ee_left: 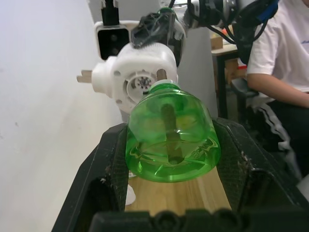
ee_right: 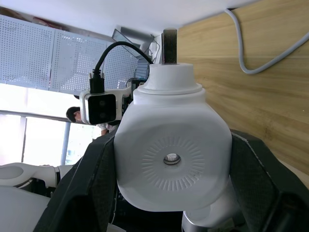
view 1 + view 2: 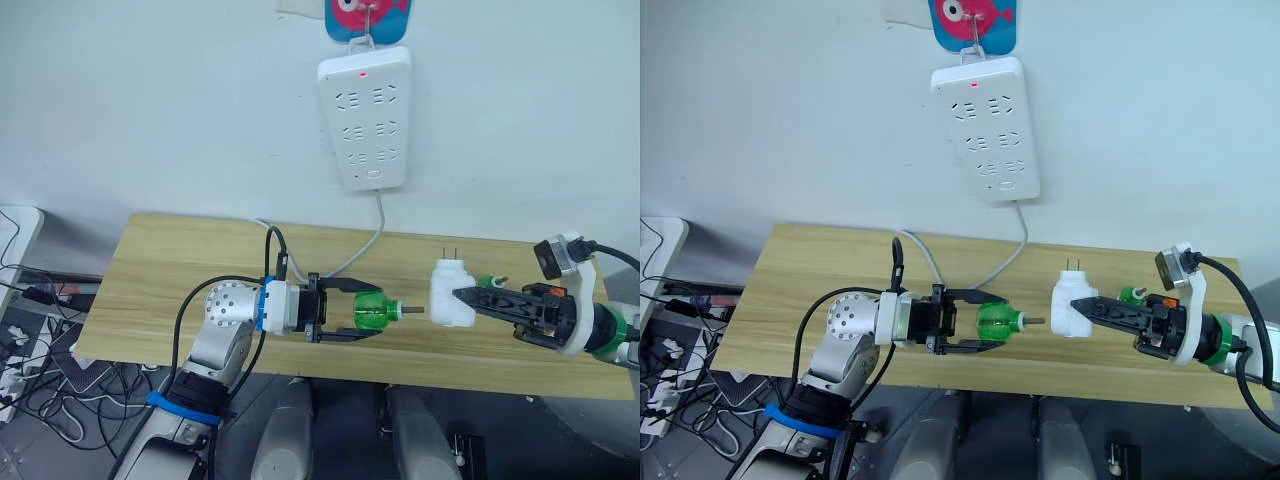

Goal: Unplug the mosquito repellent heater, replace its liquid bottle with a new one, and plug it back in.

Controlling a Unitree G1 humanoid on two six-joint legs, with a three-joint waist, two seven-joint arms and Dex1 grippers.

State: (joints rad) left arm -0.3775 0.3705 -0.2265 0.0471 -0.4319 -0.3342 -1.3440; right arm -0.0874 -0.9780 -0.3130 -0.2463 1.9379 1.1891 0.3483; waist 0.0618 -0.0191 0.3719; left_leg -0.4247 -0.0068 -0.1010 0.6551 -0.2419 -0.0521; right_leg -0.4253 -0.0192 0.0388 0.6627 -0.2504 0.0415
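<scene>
The green liquid bottle (image 3: 371, 312) lies clamped sideways between the fingers of the left gripper (image 3: 352, 312), its neck and wick aimed at the mosquito repellent heater (image 3: 450, 293), with a small gap between them. The heater is off the wall, held above the wooden table (image 3: 160, 270) by the right gripper (image 3: 470, 295), whose fingers are closed on its sides; its open socket faces the bottle and its prongs point up toward the wall, an arrangement that looks made for pushing and screwing the bottle in. Just behind the heater, near the right gripper, sits a small green object (image 3: 487, 282), possibly the other bottle, though I cannot tell. The white power strip (image 3: 364, 118) hangs on the wall above, its cable (image 3: 372, 240) trailing onto the table, its sockets free for the replugging.
</scene>
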